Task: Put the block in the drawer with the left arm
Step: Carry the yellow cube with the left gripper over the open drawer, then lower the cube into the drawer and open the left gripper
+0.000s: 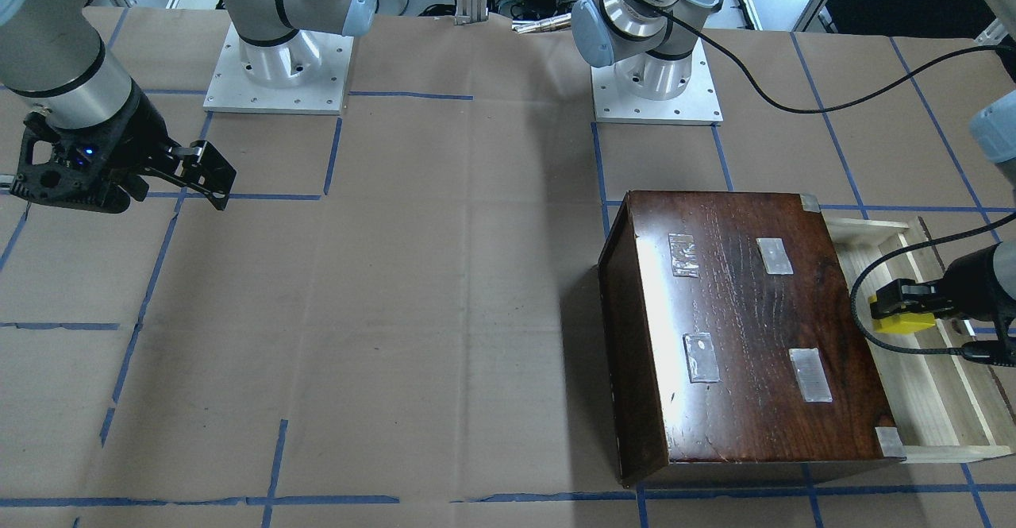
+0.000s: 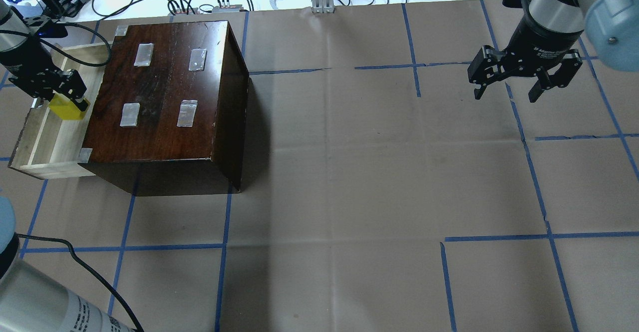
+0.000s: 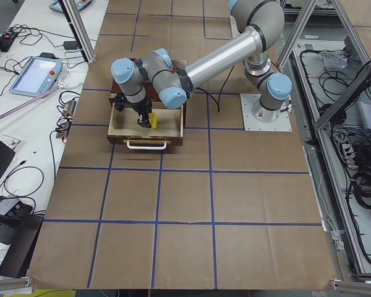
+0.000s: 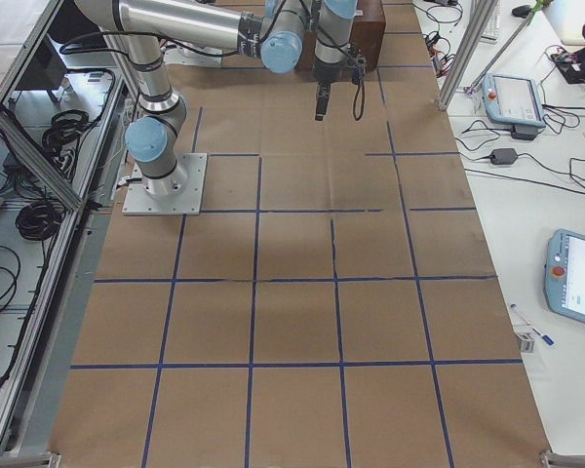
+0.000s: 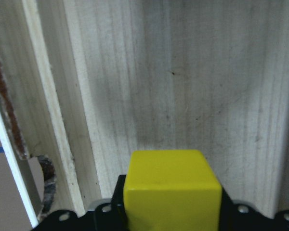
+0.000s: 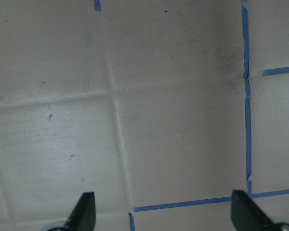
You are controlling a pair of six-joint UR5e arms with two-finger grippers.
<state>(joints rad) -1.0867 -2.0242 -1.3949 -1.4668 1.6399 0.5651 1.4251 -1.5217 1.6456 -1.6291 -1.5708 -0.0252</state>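
Left jaws: closed on the block (image 5: 172, 192), which fills the gap between them. Directly beneath the jaws is the bare floor of the drawer (image 5: 183, 72), so the block hangs inside the drawer's outline, not yet released.

Risks, judged:
- If the jaws open while high, the block may bounce or tumble. It would likely stay within the walls.
- The cable (image 1: 861, 306) trailing from the left arm (image 1: 984, 282) loops low beside the jaws, over the drawer and close to the cabinet (image 2: 164, 87). It could snag a rim on withdrawal and drag the drawer.

Hard to read: the gap under the block cannot be told. The wrist view hides the fingertips behind the block. The drawer's front is cut off in the front-facing view.

Far from these jaws, the right jaws stand open and empty over the tabletop (image 2: 349, 172).
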